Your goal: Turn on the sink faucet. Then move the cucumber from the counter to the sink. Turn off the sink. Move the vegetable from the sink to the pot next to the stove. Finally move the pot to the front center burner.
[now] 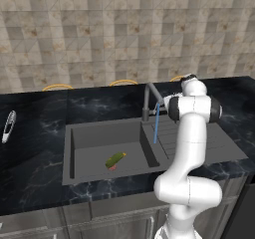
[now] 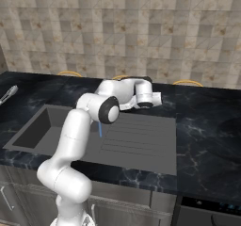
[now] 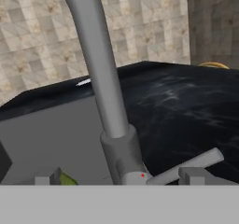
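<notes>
Beige and tan stone tiles back a glossy black marble counter point(image 1: 35, 148) with faint white veining, where the white robot arm reaches forward over the large rectangular dark grey matte sink point(image 1: 99, 148). Its two-finger gripper point(image 3: 121, 178) is at the base of the slim dark grey metal faucet point(image 1: 149, 99), fingers spread wide, one dark fingertip point(image 3: 46, 179) on each side of the faucet's stem; whether either one touches the metal cannot be told. In the hand view the tall spout rises up and away from the gripper, and the small grey side lever point(image 3: 191, 164) juts out from the base, just beside one fingertip. A thin blue stream of water point(image 1: 156, 128) falls from the spout tip onto the edge of the ribbed drainboard point(image 2: 136, 135), near the wall that divides it from the basin. The small oblong dark green cucumber point(image 1: 115, 160) with a yellow tip lies on the basin floor, at an angle, well apart from the falling water and from the gripper. On the counter far to the left of the sink rests a slim white-silver utensil point(image 1: 8, 126). Three thin yellow arcs point(image 1: 123, 81) show along the counter's back edge against the tiled wall.
</notes>
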